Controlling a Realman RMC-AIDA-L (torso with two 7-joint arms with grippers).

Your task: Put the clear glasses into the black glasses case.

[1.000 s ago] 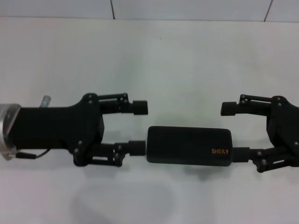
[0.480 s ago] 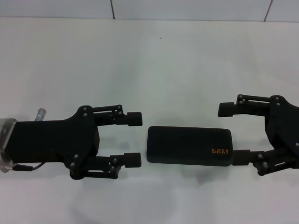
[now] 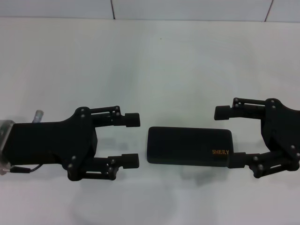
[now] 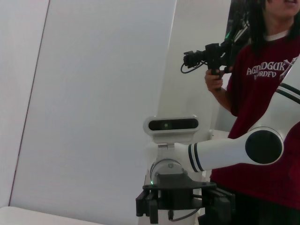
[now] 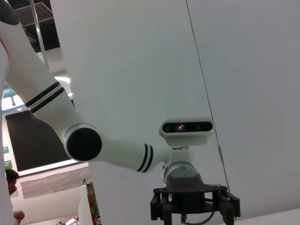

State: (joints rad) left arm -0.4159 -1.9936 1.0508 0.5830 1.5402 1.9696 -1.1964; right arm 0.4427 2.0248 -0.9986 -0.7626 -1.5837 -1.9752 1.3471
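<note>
The black glasses case [image 3: 187, 146] lies shut and flat on the white table, with orange "SHERY" lettering near its right end. The clear glasses are out of view in every frame. My left gripper [image 3: 132, 140] hovers open just left of the case, its fingertips [image 3: 131, 161] a short gap from the case's left end. At the right end my right gripper [image 3: 228, 136] stands open; its near finger [image 3: 236, 161] sits right beside the case's corner and its far finger [image 3: 222, 112] lies behind the case.
The white table [image 3: 154, 65] runs back to a tiled wall. Across the table, the left wrist view shows a person [image 4: 265, 84] holding a camera rig, and the right arm's gripper [image 4: 185, 204].
My left gripper has drawn back to the left and toward the near edge, away from the case end. The right gripper has shifted slightly left and nearer. The case has not moved.
</note>
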